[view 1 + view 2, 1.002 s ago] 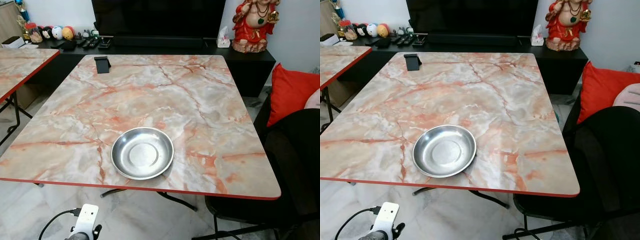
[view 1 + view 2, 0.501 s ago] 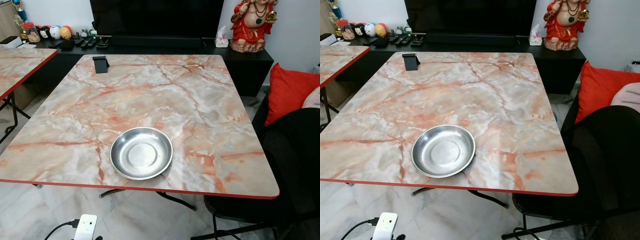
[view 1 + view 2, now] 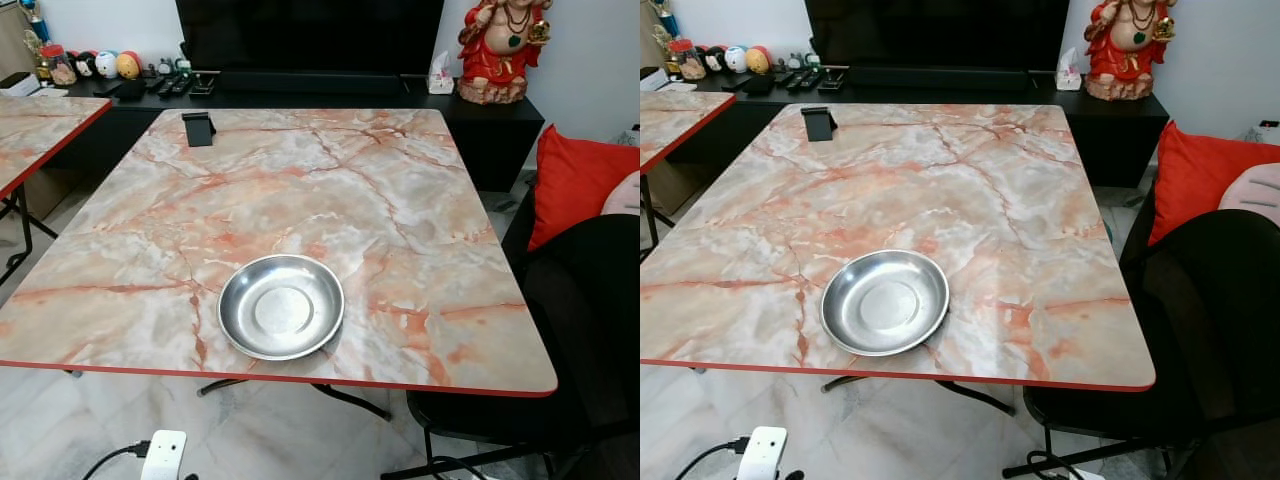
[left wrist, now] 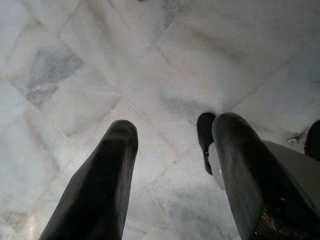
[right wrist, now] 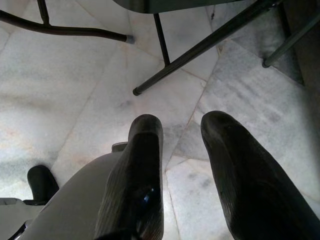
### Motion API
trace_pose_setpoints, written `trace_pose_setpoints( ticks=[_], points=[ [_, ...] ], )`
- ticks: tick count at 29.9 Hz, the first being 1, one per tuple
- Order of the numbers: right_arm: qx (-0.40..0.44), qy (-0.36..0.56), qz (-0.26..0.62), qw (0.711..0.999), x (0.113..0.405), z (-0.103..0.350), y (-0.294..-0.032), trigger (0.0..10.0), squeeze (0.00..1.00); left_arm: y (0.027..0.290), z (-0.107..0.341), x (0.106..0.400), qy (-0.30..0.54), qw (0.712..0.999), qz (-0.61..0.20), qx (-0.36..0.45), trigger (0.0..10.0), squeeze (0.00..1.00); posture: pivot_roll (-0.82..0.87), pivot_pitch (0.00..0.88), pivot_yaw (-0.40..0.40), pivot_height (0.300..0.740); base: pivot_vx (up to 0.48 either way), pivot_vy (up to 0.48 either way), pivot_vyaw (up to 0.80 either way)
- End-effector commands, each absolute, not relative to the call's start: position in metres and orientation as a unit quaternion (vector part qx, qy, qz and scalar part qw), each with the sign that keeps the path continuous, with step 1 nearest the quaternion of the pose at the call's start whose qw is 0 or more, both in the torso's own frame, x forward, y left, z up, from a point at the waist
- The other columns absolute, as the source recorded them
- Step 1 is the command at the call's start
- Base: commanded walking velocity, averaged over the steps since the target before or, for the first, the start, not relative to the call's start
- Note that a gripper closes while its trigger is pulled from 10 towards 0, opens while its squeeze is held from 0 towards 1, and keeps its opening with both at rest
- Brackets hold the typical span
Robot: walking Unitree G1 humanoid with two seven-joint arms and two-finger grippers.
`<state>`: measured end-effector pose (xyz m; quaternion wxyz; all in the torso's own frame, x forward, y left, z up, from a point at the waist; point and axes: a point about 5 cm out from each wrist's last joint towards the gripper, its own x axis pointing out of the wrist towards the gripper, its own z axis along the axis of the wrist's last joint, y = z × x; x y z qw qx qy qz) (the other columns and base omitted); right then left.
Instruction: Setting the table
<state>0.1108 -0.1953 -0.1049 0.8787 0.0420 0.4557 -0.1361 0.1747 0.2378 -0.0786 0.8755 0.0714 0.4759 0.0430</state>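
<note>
I see the steel bowl (image 3: 281, 306) set near the table (image 3: 400, 200) edge; both grippers, left gripper (image 4: 172, 170) and right gripper (image 5: 182, 165), hang parted and empty over the floor; next I'd fetch another piece.

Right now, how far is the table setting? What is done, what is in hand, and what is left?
Done: one metal bowl sits on the marble table, near its front edge. In hand: nothing; the left gripper and the right gripper both hang open over the floor tiles, holding nothing. Left: likely everything else, since no cutlery, cup or second dish is on the table, just a small black stand at the far corner.
</note>
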Motion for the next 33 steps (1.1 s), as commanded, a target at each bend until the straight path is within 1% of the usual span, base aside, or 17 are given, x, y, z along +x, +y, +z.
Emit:
trace_pose_setpoints(
  ticks=[1, 6, 11, 16, 26, 27, 28, 29, 30, 31, 33],
  points=[
    [0.044, 0.450, -0.137, 0.881, 0.112, -0.104, -0.196, 10.0, 0.00, 0.243, -0.080, 0.169, 0.483, 0.872, 0.051, 0.065, 10.0, 0.00, 0.02, 0.000, -0.005, 0.740, 0.000, 0.000, 0.00],
    [0.051, 0.444, -0.142, 0.883, 0.113, -0.104, -0.196, 10.0, 0.00, 0.243, -0.081, 0.166, 0.484, 0.871, 0.053, 0.063, 10.0, 0.00, 0.02, 0.000, -0.005, 0.740, 0.000, 0.000, 0.00],
    [0.043, 0.441, -0.138, 0.886, 0.114, -0.103, -0.196, 10.0, 0.00, 0.236, -0.085, 0.160, 0.489, 0.869, 0.047, 0.061, 10.0, 0.00, 0.02, 0.000, -0.005, 0.740, 0.000, 0.000, 0.00],
    [0.041, 0.439, -0.136, 0.887, 0.114, -0.103, -0.196, 10.0, 0.00, 0.235, -0.086, 0.160, 0.489, 0.869, 0.046, 0.060, 10.0, 0.00, 0.03, 0.000, -0.005, 0.740, 0.000, 0.000, 0.00],
    [0.040, 0.433, -0.140, 0.889, 0.115, -0.102, -0.197, 10.0, 0.00, 0.240, -0.083, 0.164, 0.483, 0.872, 0.049, 0.062, 10.0, 0.00, 0.03, 0.000, -0.003, 0.740, 0.000, 0.000, 0.00],
    [0.022, 0.383, -0.150, 0.911, 0.152, -0.086, -0.212, 10.0, 0.00, 0.240, -0.082, 0.164, 0.482, 0.873, 0.049, 0.062, 10.0, 0.00, 0.03, 0.000, -0.003, 0.740, 0.000, 0.000, 0.00],
    [0.009, 0.345, -0.157, 0.925, 0.178, -0.072, -0.223, 10.0, 0.00, 0.241, -0.082, 0.165, 0.481, 0.873, 0.049, 0.061, 10.0, 0.00, 0.03, 0.000, -0.003, 0.740, 0.000, 0.000, 0.00],
    [0.009, 0.345, -0.157, 0.925, 0.178, -0.072, -0.223, 10.0, 0.00, 0.241, -0.082, 0.165, 0.481, 0.873, 0.049, 0.061, 10.0, 0.00, 0.03, 0.000, -0.003, 0.740, 0.000, 0.000, 0.00],
    [0.011, 0.265, -0.160, 0.951, 0.230, -0.037, -0.241, 10.0, 0.00, 0.241, -0.081, 0.166, 0.479, 0.874, 0.049, 0.062, 10.0, 0.00, 0.03, 0.000, 0.000, 0.740, 0.000, 0.000, 0.00],
    [0.011, 0.265, -0.160, 0.951, 0.230, -0.037, -0.241, 10.0, 0.00, 0.241, -0.081, 0.166, 0.479, 0.874, 0.049, 0.062, 10.0, 0.00, 0.03, 0.000, 0.000, 0.740, 0.000, 0.000, 0.00],
    [0.017, 0.249, -0.160, 0.955, 0.241, -0.028, -0.245, 10.0, 0.00, 0.240, -0.081, 0.167, 0.478, 0.875, 0.048, 0.061, 10.0, 0.00, 0.02, 0.000, 0.003, 0.740, 0.000, 0.000, 0.00]
  ],
)
